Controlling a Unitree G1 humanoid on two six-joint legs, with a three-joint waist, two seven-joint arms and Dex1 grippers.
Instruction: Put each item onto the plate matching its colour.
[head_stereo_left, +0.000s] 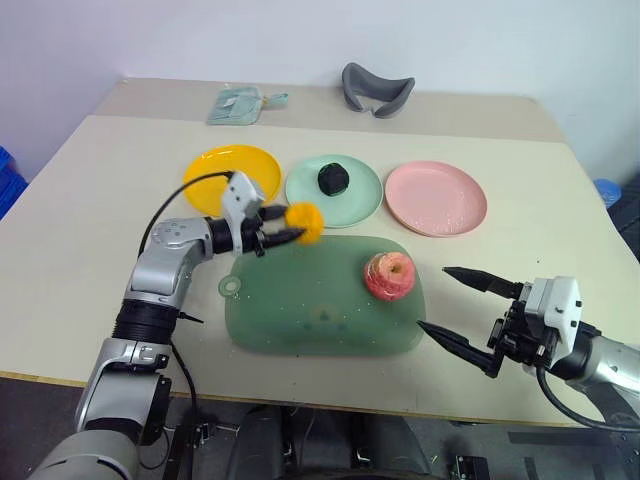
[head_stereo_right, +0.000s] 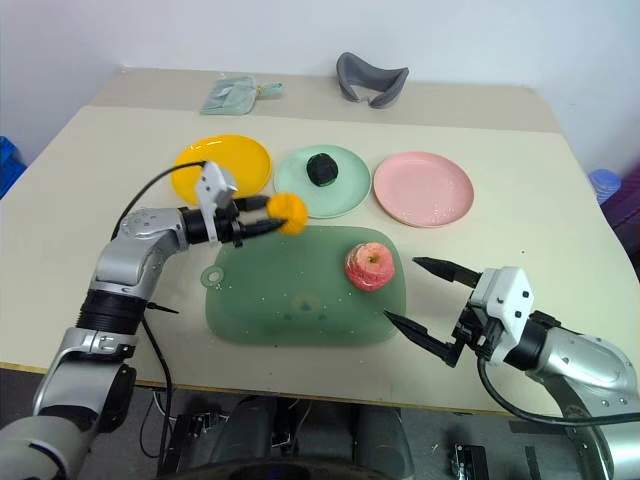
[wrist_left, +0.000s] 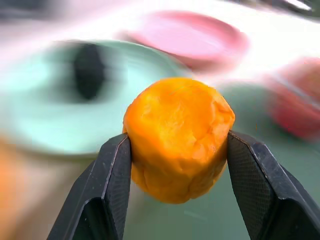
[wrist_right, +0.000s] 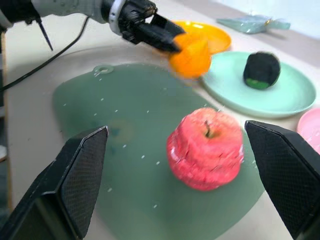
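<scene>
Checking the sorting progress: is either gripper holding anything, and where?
The left gripper clamps the orange fruit by its two opposite sides; the right gripper holds nothing.

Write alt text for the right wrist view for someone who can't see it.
A pink-red apple sits on a dark green mat between the open right gripper fingers. Beyond, the left gripper holds an orange-yellow fruit near a mint green plate bearing a dark lumpy ball.

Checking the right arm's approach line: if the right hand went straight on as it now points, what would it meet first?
Most likely the pink-red apple on the green mat, centred between the open right hand's fingers; depth is uncertain.
</scene>
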